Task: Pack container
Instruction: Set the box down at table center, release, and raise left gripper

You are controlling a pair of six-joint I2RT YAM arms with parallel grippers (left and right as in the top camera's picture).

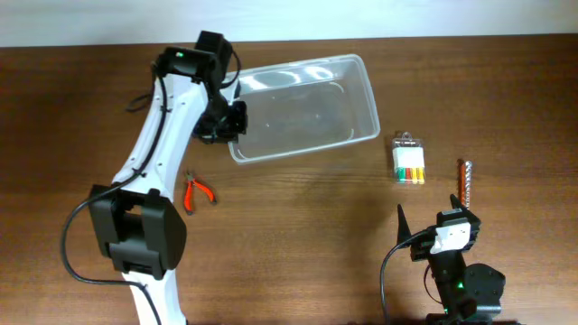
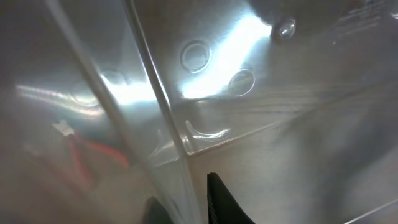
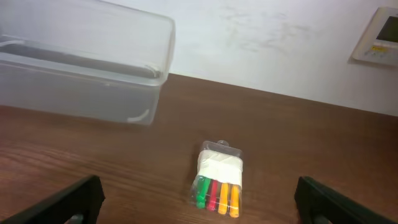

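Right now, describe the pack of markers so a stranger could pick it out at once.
Find the big clear tub, then look just right of it. The marker pack lies flat there, left of a thin brown rod; only it shows green, red, orange and yellow sticks under a white label.

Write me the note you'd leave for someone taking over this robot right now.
Left gripper: at the container's left end wall, with a finger on either side of it; can't tell if it is clamped.
Right gripper: open and empty, facing the marker pack.
Things: the container sits at the far middle of the table. The red pliers lie near the left arm. The marker pack and a thin brown tool lie to the container's right.
Done: nothing is packed yet.
Left: presumably all three loose items go into the container.
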